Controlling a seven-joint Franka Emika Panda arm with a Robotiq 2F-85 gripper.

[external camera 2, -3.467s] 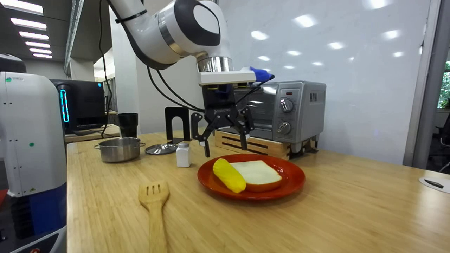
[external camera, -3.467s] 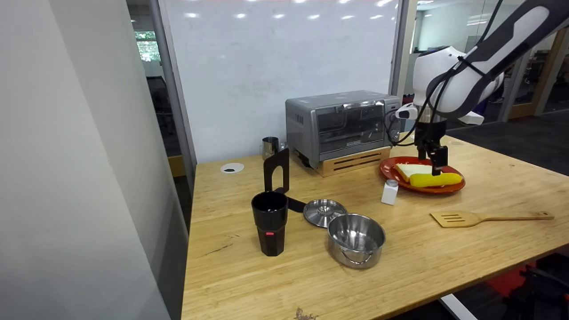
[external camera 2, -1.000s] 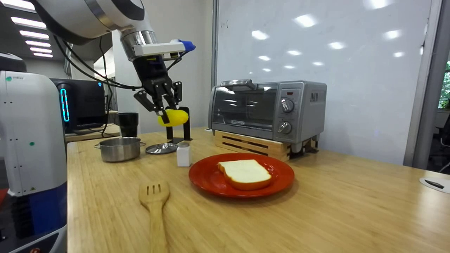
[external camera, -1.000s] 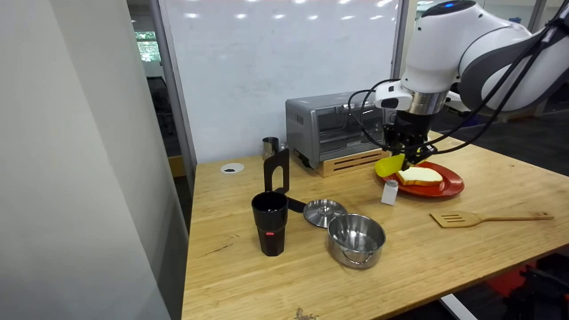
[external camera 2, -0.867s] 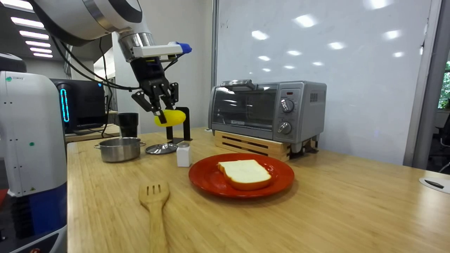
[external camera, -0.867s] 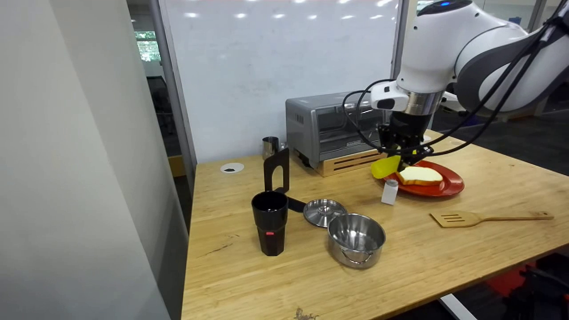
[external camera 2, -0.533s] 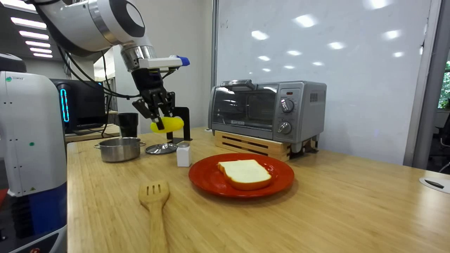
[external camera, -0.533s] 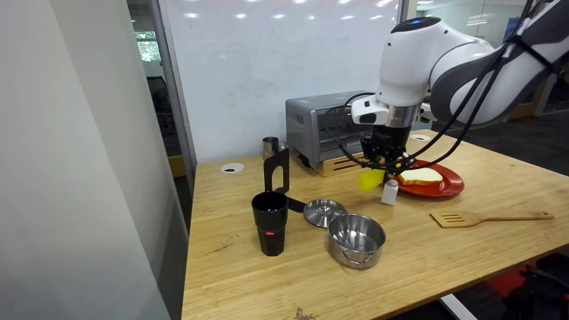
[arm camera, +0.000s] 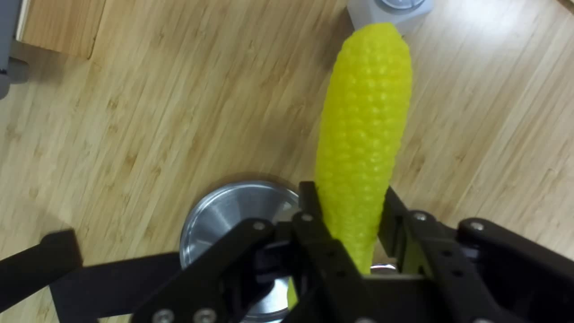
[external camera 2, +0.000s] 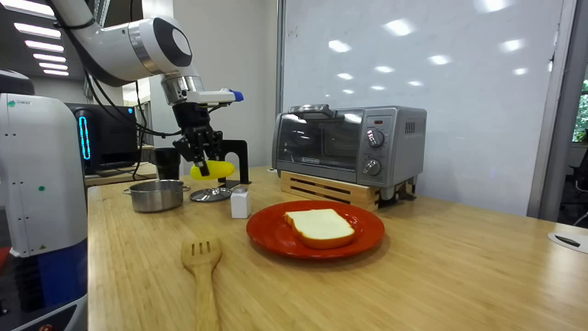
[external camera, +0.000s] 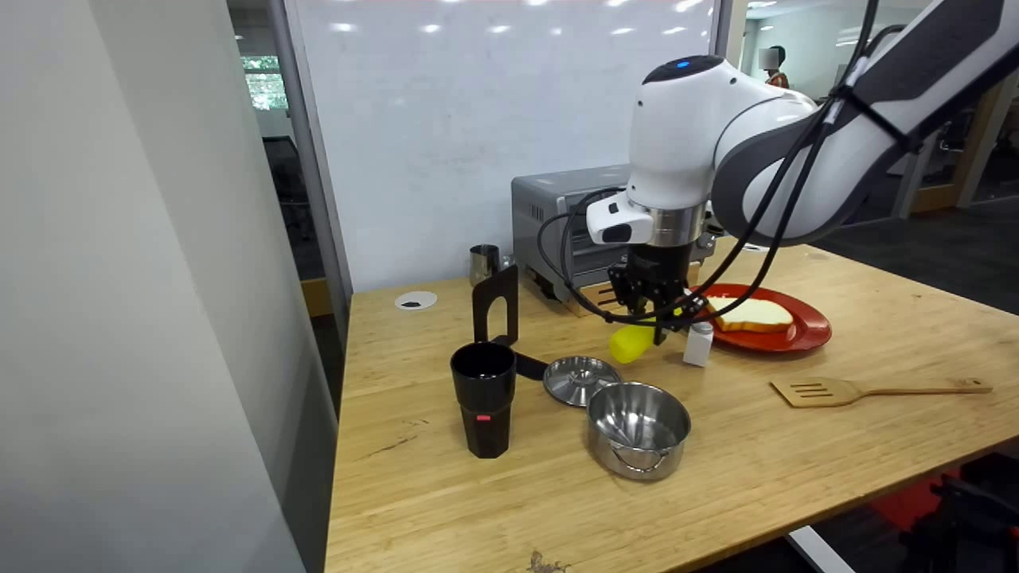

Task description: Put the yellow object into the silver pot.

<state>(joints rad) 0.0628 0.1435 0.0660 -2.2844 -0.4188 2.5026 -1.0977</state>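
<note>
The yellow object [arm camera: 365,103], a bumpy corn-like piece, is clasped near one end between the black fingers of my gripper [arm camera: 350,193] in the wrist view. Both exterior views show it hanging level in the air above the table. In an exterior view its blunt end [external camera: 631,344] is behind the silver pot [external camera: 603,446], close to the white shaker. The pot stands upright on the table, and its visible inside holds nothing. Seen from another side, the held yellow object [external camera 2: 221,170] is above and to the right of the pot [external camera 2: 157,197].
A silver lid [external camera: 579,380] lies against the pot's far side. Nearby stand a black mug [external camera: 484,398], a black bookend [external camera: 509,306] and a white shaker [external camera: 698,346]. Also here are a red plate [external camera 2: 271,243] with bread [external camera 2: 324,225], a wooden spatula [external camera 2: 202,257] and a toaster oven [external camera 2: 349,142].
Earlier the yellow object lay on the red plate under the open gripper. Since then it was gripped and lifted. Over the last second it has moved lower and closer to the pot and lid.
</note>
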